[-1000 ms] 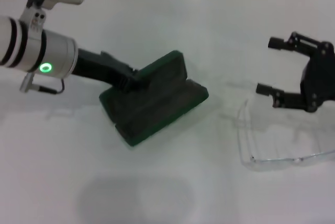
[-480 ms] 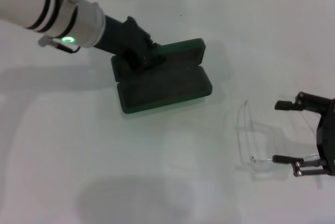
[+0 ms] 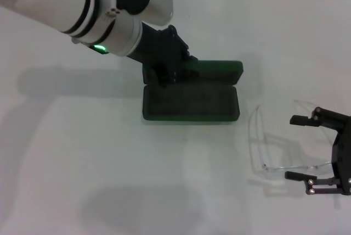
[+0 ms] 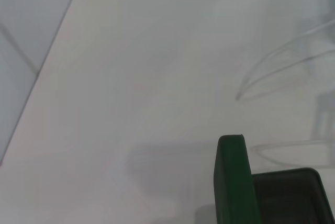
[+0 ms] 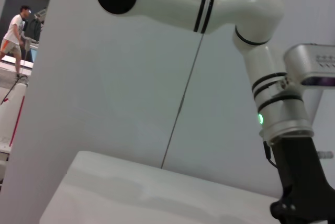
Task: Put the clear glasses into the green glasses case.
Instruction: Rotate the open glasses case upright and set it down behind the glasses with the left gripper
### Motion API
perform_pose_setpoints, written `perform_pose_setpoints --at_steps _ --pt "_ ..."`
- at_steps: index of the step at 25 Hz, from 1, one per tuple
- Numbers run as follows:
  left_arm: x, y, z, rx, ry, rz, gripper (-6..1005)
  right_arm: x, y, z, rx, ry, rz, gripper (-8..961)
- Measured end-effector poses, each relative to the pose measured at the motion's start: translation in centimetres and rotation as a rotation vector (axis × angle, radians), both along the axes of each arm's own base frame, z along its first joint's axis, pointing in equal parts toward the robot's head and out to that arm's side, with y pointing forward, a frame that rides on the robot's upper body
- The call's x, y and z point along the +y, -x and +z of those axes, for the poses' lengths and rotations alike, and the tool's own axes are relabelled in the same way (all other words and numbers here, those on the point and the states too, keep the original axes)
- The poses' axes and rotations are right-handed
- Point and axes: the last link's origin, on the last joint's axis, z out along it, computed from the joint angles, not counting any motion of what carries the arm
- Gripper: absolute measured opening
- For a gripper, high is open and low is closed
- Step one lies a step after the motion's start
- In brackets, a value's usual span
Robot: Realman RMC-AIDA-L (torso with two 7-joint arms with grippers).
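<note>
Your left tool [image 3: 164, 73] sits on the hinge side of the green glasses case [image 3: 191, 103], at its left end; you cannot tell from here whether it is clenched. The case lies open near the middle of the white bench [image 3: 109, 180], lid raised behind the dark-lined tray. Your right tool [image 3: 307, 150] is spread wide at the right edge, one finger on each side of the clear glasses [image 3: 263, 141], which rest on the bench just right of the case, not touching it.
</note>
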Motion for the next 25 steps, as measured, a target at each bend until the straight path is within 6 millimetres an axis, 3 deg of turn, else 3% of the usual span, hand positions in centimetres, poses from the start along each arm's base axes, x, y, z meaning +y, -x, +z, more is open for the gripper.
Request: perform_pose_setpoints --at_steps 9,18,25 --pt "-0.4 0.4 -0.6 -0.016 0.013 -0.053 208 -0.3 0.1 -0.2 0.01 -0.002 0.004 787" --pt "-1.0 0.8 -2.5 0.0 -0.023 -0.099 223 -0.5 -0.2 0.1 0.006 -0.009 -0.002 785" --pt "-0.8 0.4 -2.3 -0.033 -0.038 -0.082 235 -0.5 -0.2 0.2 0.004 -0.012 0.0 784"
